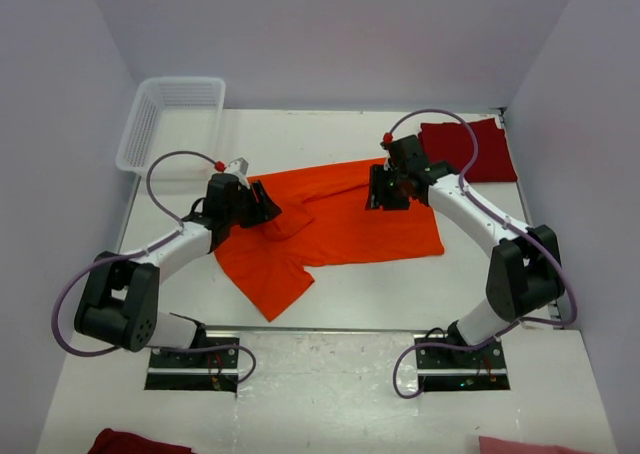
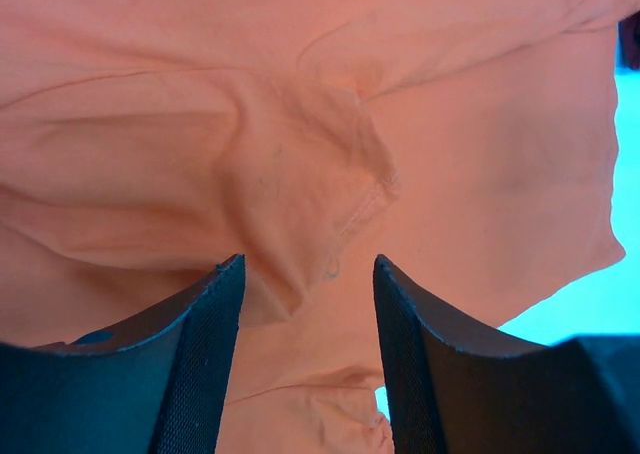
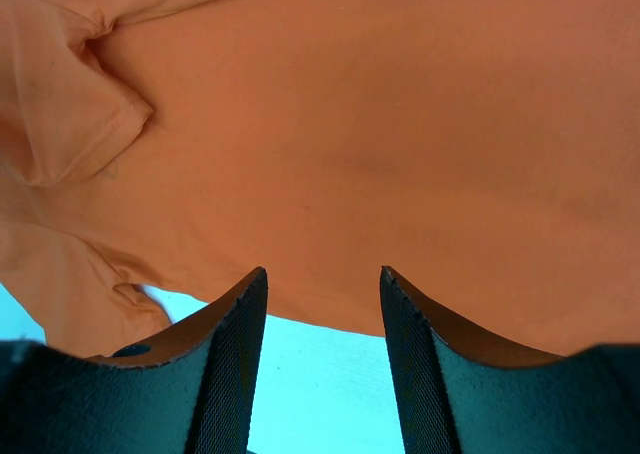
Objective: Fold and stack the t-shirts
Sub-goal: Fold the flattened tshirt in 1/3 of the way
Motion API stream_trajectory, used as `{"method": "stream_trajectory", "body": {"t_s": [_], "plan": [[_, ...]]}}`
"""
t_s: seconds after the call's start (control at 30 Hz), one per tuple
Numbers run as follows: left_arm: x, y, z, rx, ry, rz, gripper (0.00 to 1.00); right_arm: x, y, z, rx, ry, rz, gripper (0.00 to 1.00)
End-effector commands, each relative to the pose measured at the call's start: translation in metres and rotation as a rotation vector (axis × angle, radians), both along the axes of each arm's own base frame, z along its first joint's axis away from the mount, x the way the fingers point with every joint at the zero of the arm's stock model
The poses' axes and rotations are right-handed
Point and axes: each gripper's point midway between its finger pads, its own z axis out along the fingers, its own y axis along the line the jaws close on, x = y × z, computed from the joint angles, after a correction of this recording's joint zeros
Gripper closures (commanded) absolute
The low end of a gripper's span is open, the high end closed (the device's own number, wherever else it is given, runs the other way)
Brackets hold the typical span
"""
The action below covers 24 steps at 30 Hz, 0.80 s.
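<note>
Well behind the left claw [image 1: 262, 206], at the nearest edge of the top view, a dark red cloth [image 1: 135, 441] is cut off by the frame. A pinkish cloth [image 1: 528, 445] is cut off in the same way well behind the right claw [image 1: 385, 189]. What either piece is cannot be made out.

Both claws are lowered over the orange t-shirt [image 1: 330, 224], which is spread crumpled on the white counter [image 1: 350, 309]. One part of it trails back toward the arms, nearer than the left claw.

In the left wrist view the left claw [image 2: 308, 274] is seen with its fingers [image 2: 205, 354] parted about halfway. A raised fold with a stitched hem lies between the tips, but nothing is clamped; whether the pads touch the cloth cannot be told. The shirt fills nearly all of that view, so its outline is hidden.

In the right wrist view the right claw [image 3: 323, 279] is likewise held about half open and grips nothing. Bare counter is seen between its fingers [image 3: 225, 364], and the shirt's edge lies just ahead of the tips.

Beyond and to the right of the right claw, a dark red t-shirt [image 1: 470, 150] lies flat, partly crossed by the arm's cable. Beyond and to the left of the left claw, well apart, a white lattice basket [image 1: 170, 119] stands by the wall.
</note>
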Motion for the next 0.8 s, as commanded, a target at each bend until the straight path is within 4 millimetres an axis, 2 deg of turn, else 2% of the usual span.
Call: {"method": "stream_trajectory", "body": {"t_s": [0.0,0.23,0.4,0.5,0.63,0.77], "plan": [[-0.002,0.017,0.000,0.083,-0.006,0.046,0.44,0.003,0.007,-0.002,0.011,-0.014,0.003,0.50],[-0.018,0.036,-0.020,0.157,0.062,0.098,0.44,0.001,0.004,-0.001,0.003,-0.021,0.000,0.50],[-0.031,0.041,-0.020,0.157,0.052,0.111,0.45,0.001,0.005,-0.004,0.004,-0.017,0.000,0.50],[-0.035,0.040,-0.014,0.142,0.029,0.102,0.45,0.001,0.006,-0.006,0.006,-0.009,0.003,0.50],[-0.040,0.036,-0.017,0.123,0.021,0.077,0.48,0.000,0.009,-0.006,0.008,-0.010,0.007,0.50],[-0.036,0.025,-0.016,0.073,-0.012,0.032,0.60,0.000,0.009,-0.003,0.006,-0.014,0.011,0.50]]}}
